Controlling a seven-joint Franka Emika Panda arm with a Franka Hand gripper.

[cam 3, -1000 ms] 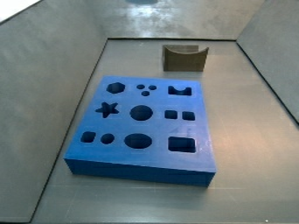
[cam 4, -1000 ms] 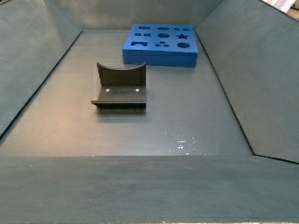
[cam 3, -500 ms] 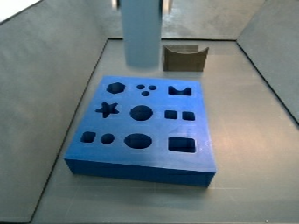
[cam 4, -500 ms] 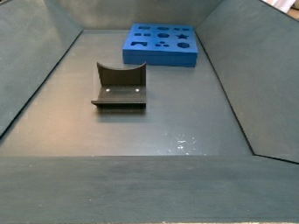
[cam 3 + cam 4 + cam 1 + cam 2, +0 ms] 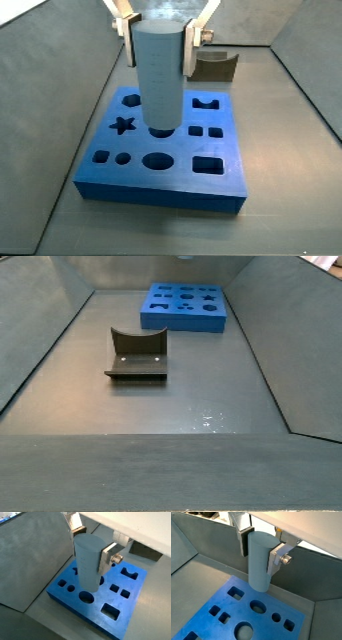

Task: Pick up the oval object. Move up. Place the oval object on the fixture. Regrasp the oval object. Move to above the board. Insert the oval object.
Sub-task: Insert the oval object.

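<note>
My gripper is shut on the oval object, a long pale blue-grey peg that hangs upright. Its lower end is over the middle holes of the blue board and hides one of them. Both wrist views show the silver fingers clamped on the peg's upper part, with the board below. The olive-brown fixture stands empty beyond the board. Another side view shows the fixture and the board, but only the peg's lower tip and no gripper.
Grey sloping walls enclose the floor on all sides. The board has star, hexagon, round, square and oval holes. The fixture also shows in a wrist view, just past the board's edge.
One second ago no gripper showed. Half a second ago the peg entered from above, behind the board. Now it is lower and farther forward, over the board's middle, with the fingers in view.
</note>
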